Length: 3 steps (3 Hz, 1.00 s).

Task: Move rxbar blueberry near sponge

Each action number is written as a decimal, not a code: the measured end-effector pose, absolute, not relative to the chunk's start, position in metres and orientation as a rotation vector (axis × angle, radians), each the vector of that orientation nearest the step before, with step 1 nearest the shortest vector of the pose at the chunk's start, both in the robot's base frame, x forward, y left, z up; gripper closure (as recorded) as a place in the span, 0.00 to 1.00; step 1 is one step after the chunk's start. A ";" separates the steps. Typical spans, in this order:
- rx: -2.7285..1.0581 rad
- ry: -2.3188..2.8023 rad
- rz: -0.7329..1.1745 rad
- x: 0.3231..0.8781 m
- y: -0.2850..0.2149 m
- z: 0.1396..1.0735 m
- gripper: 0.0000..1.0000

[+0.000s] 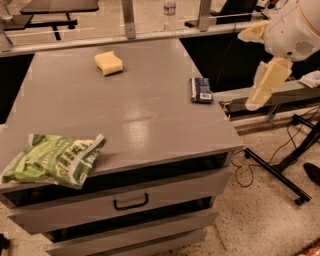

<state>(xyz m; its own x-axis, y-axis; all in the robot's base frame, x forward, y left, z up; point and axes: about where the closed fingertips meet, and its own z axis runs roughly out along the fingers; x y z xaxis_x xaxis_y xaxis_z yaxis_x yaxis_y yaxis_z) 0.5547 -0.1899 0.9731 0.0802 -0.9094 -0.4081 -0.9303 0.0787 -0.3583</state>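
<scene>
The rxbar blueberry (pixel 201 90), a small dark navy wrapper with a white patch, lies flat near the right edge of the grey table (pixel 145 125). The sponge (pixel 109 62), a pale yellow block, lies at the far middle of the table, well to the left of the bar. My gripper (pixel 253 67) hangs in the air off the table's right side, to the right of the bar and above it. Its pale yellow fingers (pixel 267 82) are spread apart and hold nothing.
A large green chip bag (pixel 52 159) lies at the table's front left corner. Drawers with a black handle (pixel 131 202) sit under the tabletop. A black stand with legs and cables (pixel 280 170) is on the floor at right. A rail and a water bottle (pixel 170 7) are behind.
</scene>
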 end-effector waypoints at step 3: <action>-1.905 1.674 0.314 0.681 -0.114 0.921 0.00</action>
